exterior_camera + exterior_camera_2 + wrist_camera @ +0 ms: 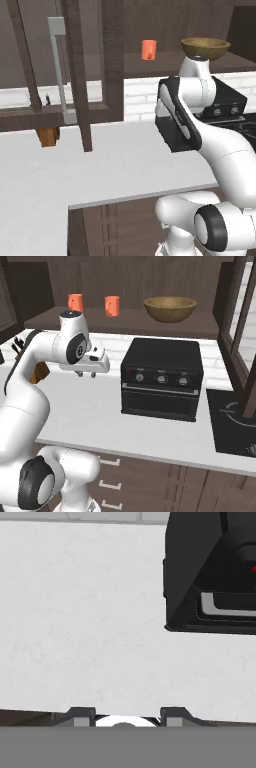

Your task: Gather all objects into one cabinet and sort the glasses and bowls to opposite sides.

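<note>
Two orange glasses (76, 302) (113, 305) stand side by side at the left of the dark cabinet's shelf (125, 323). The wide wooden bowl (170, 308) sits on the same shelf to their right, above the oven. From the left base view I see one glass (148, 50) and the bowl (205, 47). My gripper (86, 374) hangs over the white counter, left of the oven and below the shelf, pointing down. It is open, and the hand view shows its fingertips (80, 714) apart with bare counter between them.
A black toaster oven (162, 378) stands on the counter (90, 406) right of my hand; its corner (210, 572) is near. An open glass-paned cabinet door (75, 75) with a grey handle (57, 65) hangs at left. A knife block (48, 136) sits below it. A cooktop (235, 421) lies right.
</note>
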